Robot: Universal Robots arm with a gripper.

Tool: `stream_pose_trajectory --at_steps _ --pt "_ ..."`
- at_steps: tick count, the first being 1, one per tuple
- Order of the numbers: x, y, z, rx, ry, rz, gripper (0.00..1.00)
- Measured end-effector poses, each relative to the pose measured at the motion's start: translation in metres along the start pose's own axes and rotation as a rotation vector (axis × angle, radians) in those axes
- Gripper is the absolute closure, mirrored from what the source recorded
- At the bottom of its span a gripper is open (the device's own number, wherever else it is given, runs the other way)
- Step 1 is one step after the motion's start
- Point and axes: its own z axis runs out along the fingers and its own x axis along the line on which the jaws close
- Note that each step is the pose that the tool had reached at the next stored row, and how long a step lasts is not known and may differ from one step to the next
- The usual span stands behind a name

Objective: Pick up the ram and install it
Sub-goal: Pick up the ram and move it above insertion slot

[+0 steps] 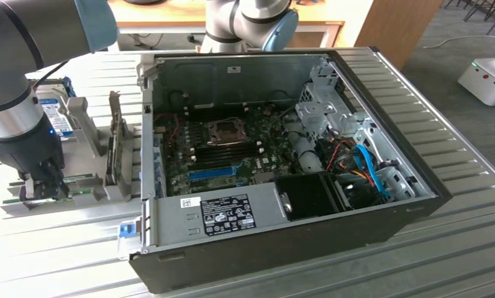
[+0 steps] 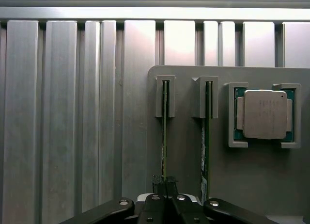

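The ram (image 2: 164, 132) stood on edge in a grey holder (image 2: 186, 151). It was the stick farther from the processor (image 2: 264, 114), with its twin (image 2: 205, 136) just beside it. The claw (image 2: 164, 183) was clamped on the ram's thin edge, pads pinching both faces. In the exterior view this sat at the frame's lower left, on the ribbed table (image 1: 446, 248) beside the open computer case (image 1: 313, 248). A good lift would likely run straight along the holder's slots, untwisted, so the board neither jams nor slips.
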Motion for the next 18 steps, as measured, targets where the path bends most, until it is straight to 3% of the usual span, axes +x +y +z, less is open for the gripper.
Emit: stream_pose_trajectory --at_steps 18 --pt "0.0 0.0003 -0.0225 -0.0001 0.0009 0.002 0.88"
